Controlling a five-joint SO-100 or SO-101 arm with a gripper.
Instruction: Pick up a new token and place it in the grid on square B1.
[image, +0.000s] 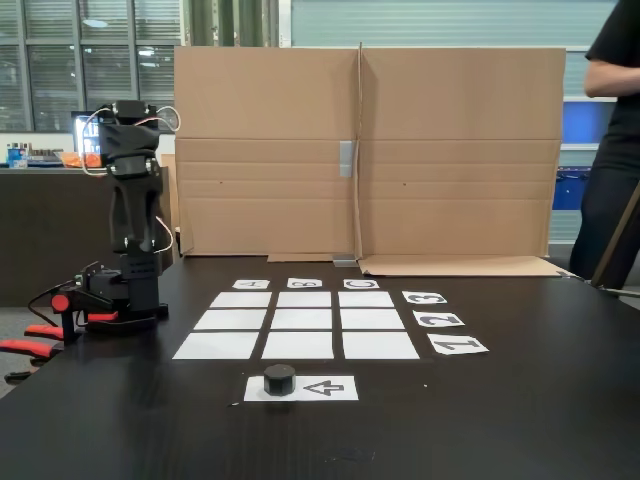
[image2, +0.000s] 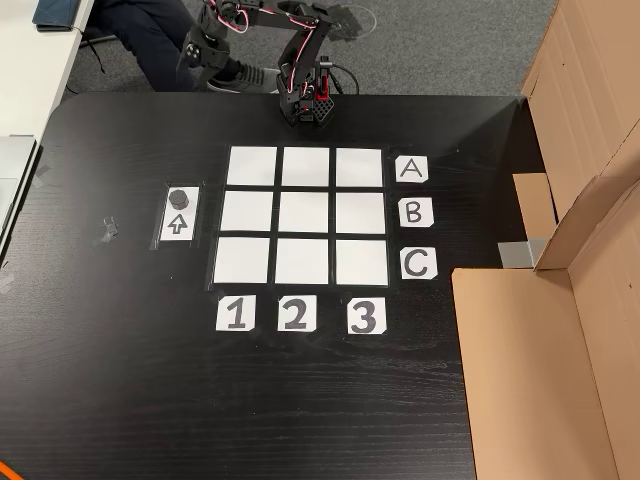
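Observation:
The black token (image: 279, 379) (image2: 180, 197) rests on one end of a white strip printed with an arrow (image: 322, 388) (image2: 176, 224), just outside the grid's row-1 side. The grid (image: 304, 320) (image2: 304, 214) has nine bare white cells. Square B1 (image: 298, 345) (image2: 247, 212) is the middle cell of the row nearest the strip. The arm stands folded beside the grid's A side. My gripper (image: 96, 288) (image2: 197, 52) is held up above table height, far from the token, and its jaws are too small and dark to read.
A tall cardboard wall (image: 360, 150) (image2: 570, 300) closes the side past row 3. Label cards A/B/C and 1/2/3 edge the grid. A person (image: 612, 150) stands at the right in the fixed view. Red clamps (image: 30, 345) hold the arm's base.

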